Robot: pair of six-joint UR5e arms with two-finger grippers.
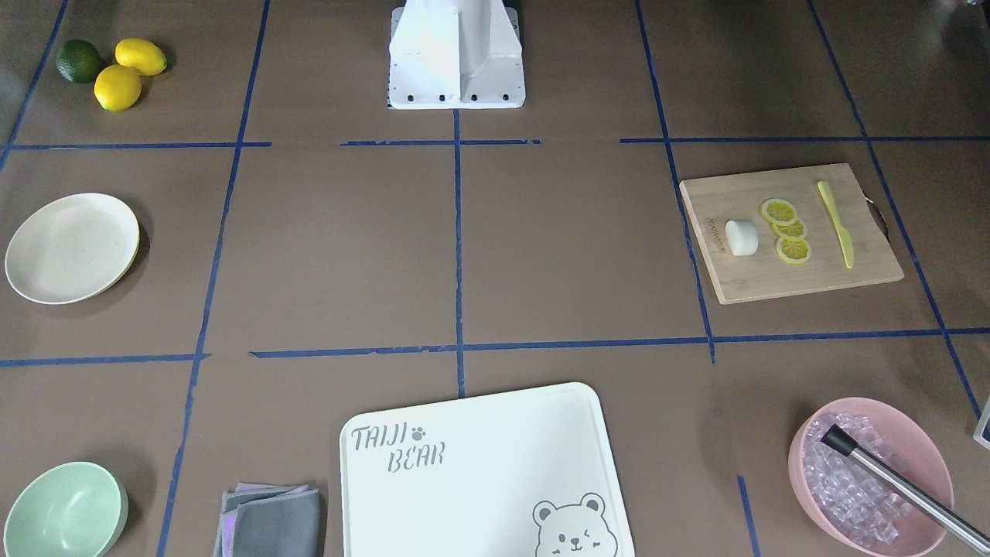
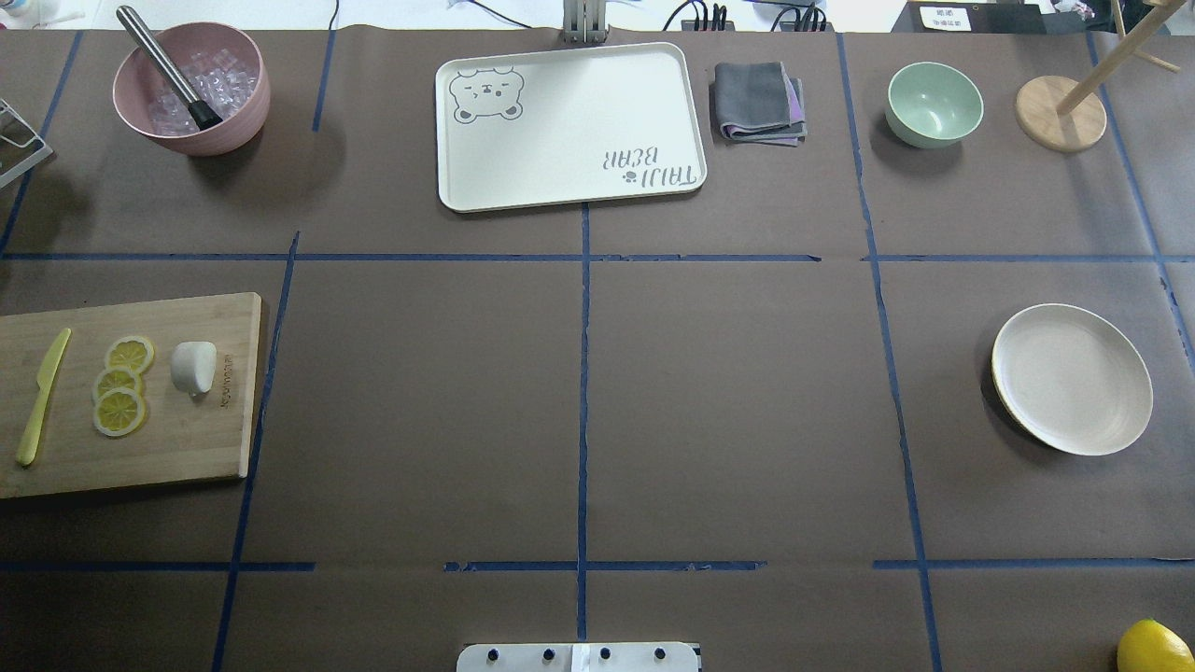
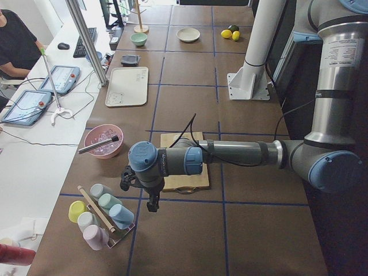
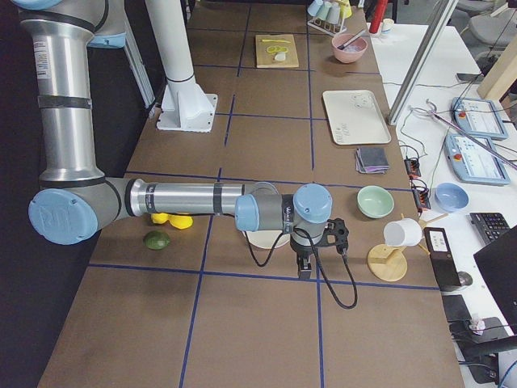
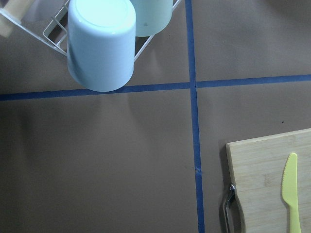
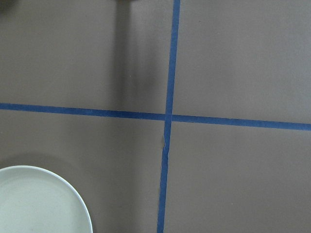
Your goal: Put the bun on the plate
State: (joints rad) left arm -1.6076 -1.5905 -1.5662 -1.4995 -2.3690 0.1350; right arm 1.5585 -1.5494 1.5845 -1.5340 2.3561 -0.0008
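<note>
The bun (image 1: 742, 237) (image 2: 194, 366), a small smooth white lump, lies on a wooden cutting board (image 1: 789, 278) (image 2: 187, 448) beside the lemon slices (image 2: 119, 385). The cream plate (image 1: 72, 247) (image 2: 1072, 378) (image 6: 39, 204) sits bare at the opposite end of the table. My left gripper (image 3: 152, 204) hangs past the board's outer end, near a cup rack; my right gripper (image 4: 304, 271) hangs just beyond the plate. Both show only in the side views, so I cannot tell if they are open or shut. Neither wrist view shows fingers.
A yellow knife (image 2: 42, 397) lies on the board. A pink bowl of ice (image 2: 191, 89), a bear-printed white board (image 2: 569, 126), folded cloths (image 2: 758, 103), a mint bowl (image 2: 934, 105) and a wooden stand (image 2: 1060, 112) line the far edge. Lemons and a lime (image 1: 112, 70) sit near the plate.
</note>
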